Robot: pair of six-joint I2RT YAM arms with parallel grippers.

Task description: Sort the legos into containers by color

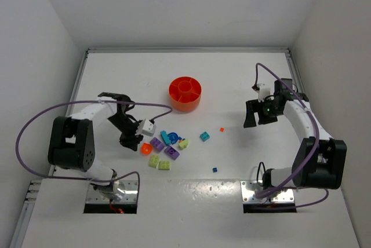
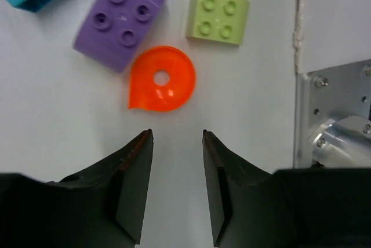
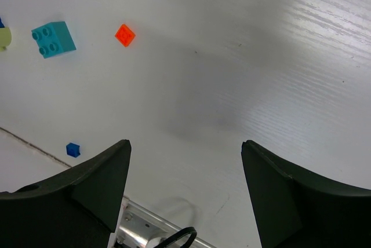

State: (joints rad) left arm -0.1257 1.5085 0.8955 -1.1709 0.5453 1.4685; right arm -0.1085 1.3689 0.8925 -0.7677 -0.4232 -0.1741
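**Top view:** The orange bowl [image 1: 185,93] sits on the white desk [image 1: 232,74], well beyond the left pincer [image 1: 134,143]. What its wedges hold cannot be made out. The legos [image 1: 156,144] lie scattered just ahead of that pincer.

**Left wrist:** Jaws parted, gripping nothing, with an orange rounded piece [image 2: 161,79] just ahead. A purple brick [image 2: 120,17] and a lime brick [image 2: 217,16] lie beyond it.

**Right wrist:** The right pincer [image 3: 185,146] is spread wide, gripping nothing. A teal brick [image 3: 53,39] and a small orange piece [image 3: 124,35] lie ahead to its left.

The left gripper [image 2: 177,135] points downward, its jaws partly parted and empty. The right gripper [image 3: 185,143] also tilts downward, its jaws spread far wider, gripping nothing.
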